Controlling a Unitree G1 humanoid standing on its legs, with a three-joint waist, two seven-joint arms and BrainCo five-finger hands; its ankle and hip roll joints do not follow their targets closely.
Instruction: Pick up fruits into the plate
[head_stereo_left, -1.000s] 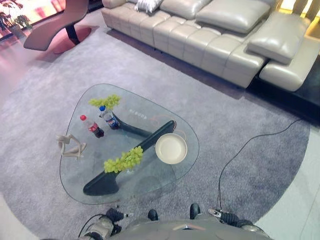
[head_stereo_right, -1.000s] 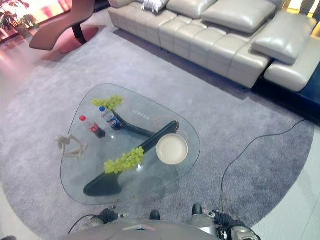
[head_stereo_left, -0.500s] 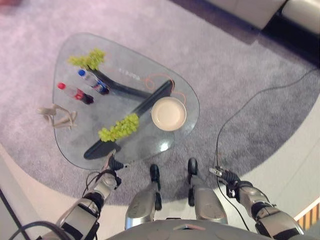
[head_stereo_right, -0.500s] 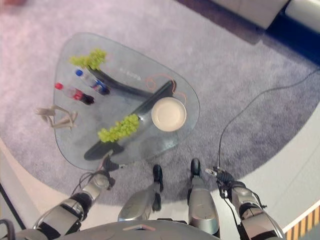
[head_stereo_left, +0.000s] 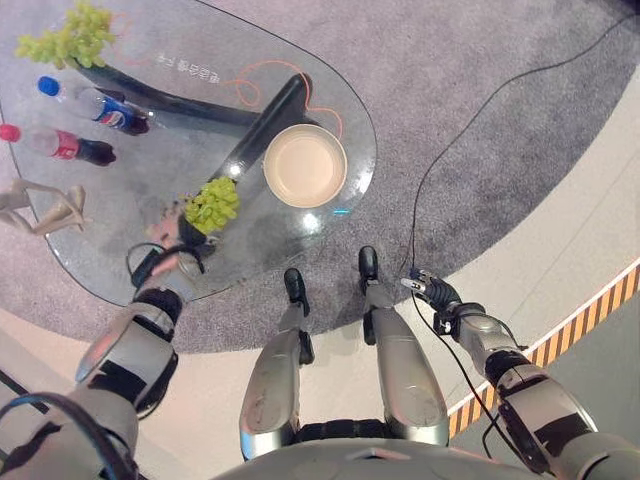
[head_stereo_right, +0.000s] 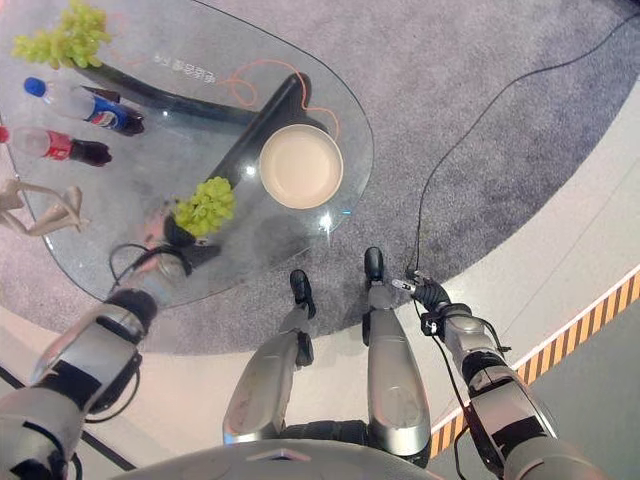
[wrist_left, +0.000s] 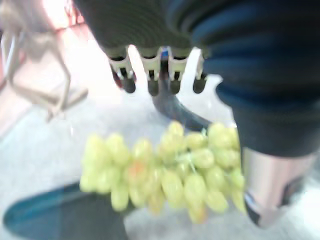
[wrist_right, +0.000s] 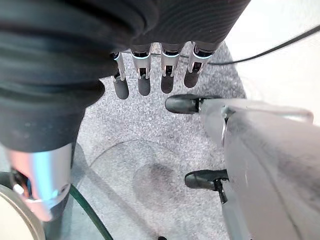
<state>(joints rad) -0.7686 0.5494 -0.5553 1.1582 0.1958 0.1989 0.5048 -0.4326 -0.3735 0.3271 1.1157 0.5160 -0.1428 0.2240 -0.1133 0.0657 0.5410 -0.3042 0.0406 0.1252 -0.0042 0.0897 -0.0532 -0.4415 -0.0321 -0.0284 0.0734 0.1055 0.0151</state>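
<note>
Grey carpet (head_stereo_left: 480, 60) lies under a glass table (head_stereo_left: 120, 260) with a dark curved base (head_stereo_left: 250, 130) showing through its top. Near grapes (head_stereo_left: 212, 204), a green bunch, rest on the glass just ahead of the left hand (head_stereo_left: 170, 240); in the left wrist view the grapes (wrist_left: 165, 170) sit below the straight, spread fingers (wrist_left: 152, 80) and beside the thumb, and whether the hand touches them cannot be told. Just past the bunch, toward the robot's right, stands the empty cream plate (head_stereo_left: 305, 165), close to the grapes but apart from them. Farther out from that hand, on the left side of the table, stand two bottles: one with a red cap (head_stereo_left: 55, 145) and one with a blue cap (head_stereo_left: 95, 105). A pale figurine (head_stereo_left: 40, 205) stands left of the hand, near the table's edge. A second bunch of grapes (head_stereo_left: 68, 35) sits at the far end, well apart from the hand.

The left arm reaches forward over the table's near edge. The right hand (head_stereo_left: 432, 291) hangs low beside the robot over the carpet's edge, well away from the table, its fingers (wrist_right: 145, 85) straight and relaxed, holding nothing.
</note>
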